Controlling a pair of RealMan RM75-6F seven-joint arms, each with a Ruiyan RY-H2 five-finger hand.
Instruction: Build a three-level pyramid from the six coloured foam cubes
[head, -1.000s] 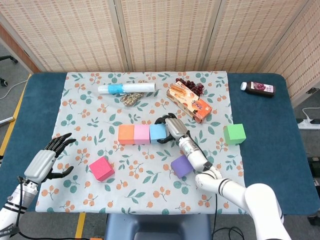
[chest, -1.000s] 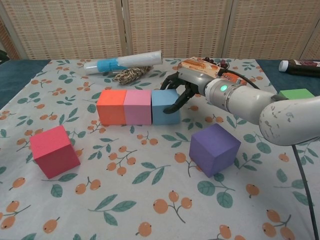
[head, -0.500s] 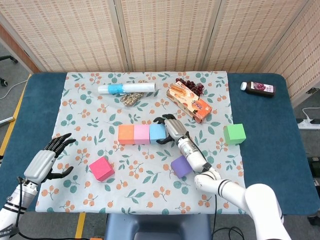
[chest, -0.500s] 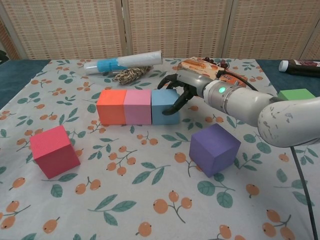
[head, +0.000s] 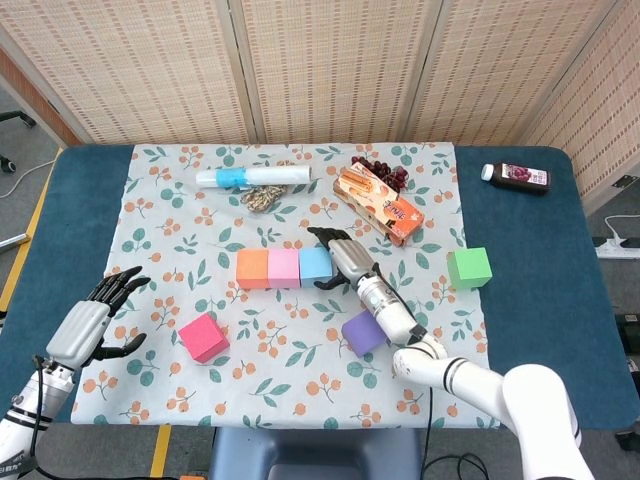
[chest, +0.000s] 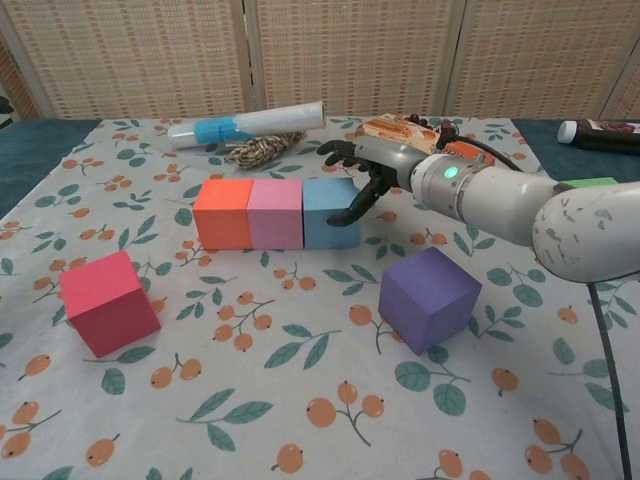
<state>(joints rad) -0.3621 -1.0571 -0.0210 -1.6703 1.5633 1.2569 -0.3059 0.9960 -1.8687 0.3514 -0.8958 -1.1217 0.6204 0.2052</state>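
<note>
Three foam cubes stand in a touching row: orange (head: 252, 268) (chest: 222, 213), pink (head: 284, 267) (chest: 275, 213) and blue (head: 316, 263) (chest: 328, 212). My right hand (head: 340, 254) (chest: 367, 168) hovers at the blue cube's right end, fingers spread above its top edge and the thumb close to its front face, holding nothing. A purple cube (head: 363, 332) (chest: 428, 296) lies just in front of that arm. The magenta cube (head: 203, 337) (chest: 108, 302) sits front left. A green cube (head: 469, 267) is far right. My left hand (head: 95, 322) hovers open at the left table edge.
At the back lie a white roll with a blue band (head: 252, 177) (chest: 248, 124), a rope bundle (head: 262, 197), an orange snack box (head: 380, 205) and dark grapes (head: 381, 170). A juice bottle (head: 517, 176) lies on the blue table far right. The floral cloth (head: 290, 370) covers the middle.
My right hand's fingers have spread at the blue cube, which stays in the row. The left hand has not moved.
</note>
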